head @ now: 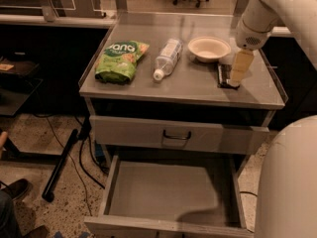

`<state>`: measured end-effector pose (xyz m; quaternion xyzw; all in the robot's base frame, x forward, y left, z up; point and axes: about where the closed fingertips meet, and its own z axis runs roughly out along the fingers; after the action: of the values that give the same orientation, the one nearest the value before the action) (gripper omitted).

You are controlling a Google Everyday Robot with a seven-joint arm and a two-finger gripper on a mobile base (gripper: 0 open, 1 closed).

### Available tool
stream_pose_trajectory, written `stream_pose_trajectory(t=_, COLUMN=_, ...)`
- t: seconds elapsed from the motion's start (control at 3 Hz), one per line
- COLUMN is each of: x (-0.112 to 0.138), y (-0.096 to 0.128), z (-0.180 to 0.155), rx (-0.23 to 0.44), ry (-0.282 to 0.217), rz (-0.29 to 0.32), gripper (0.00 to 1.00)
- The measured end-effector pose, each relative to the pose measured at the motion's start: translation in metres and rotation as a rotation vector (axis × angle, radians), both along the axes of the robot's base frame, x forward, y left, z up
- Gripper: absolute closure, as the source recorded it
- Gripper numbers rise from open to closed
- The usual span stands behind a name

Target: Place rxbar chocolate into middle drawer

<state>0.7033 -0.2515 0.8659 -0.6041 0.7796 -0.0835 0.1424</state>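
Reaching down over the right side of the table (188, 86), the claw (236, 82) hangs from the white arm (265, 11) that enters at the upper right corner. Its pale beige tip meets the snack bar (223, 76), a small black flat packet lying on the table top near the right edge, just in front of the bowl (209, 47). The claw covers the bar's right part, so I cannot tell whether the claw is apart, together or clamped on the bar. The bar lies flat on the table.

The cream bowl stands upright toward the back of the table. To its left a clear plastic bottle (167, 58) lies on its side, its white cap pointing toward the front edge. Further left lies a green snack bag (120, 61) with white lettering, well apart from the bar.

Below the table top a grey drawer front (148, 133) with a small dark handle (177, 134) is pushed in. Under it the open drawer (168, 187) is pulled out toward the camera, showing a flat grey floor and low side walls; a shadow falls on its right front part. The robot's pale rounded body (292, 182) fills the lower right corner. On the speckled floor at the left, a dark shoe (17, 187) and black cables (84, 157) can be seen.
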Motion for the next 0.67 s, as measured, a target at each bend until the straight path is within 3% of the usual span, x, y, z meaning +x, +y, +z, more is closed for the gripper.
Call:
stream_pose_trajectory(t=0.33, x=-0.0034, y=-0.0129, z=-0.0076, rx=0.005, ry=0.021, rz=-0.046, gripper=0.0)
stream_pose_trajectory(t=0.67, x=-0.0025, y=-0.009, z=-0.0119, rx=0.009, ry=0.029, rz=-0.033, gripper=0.0)
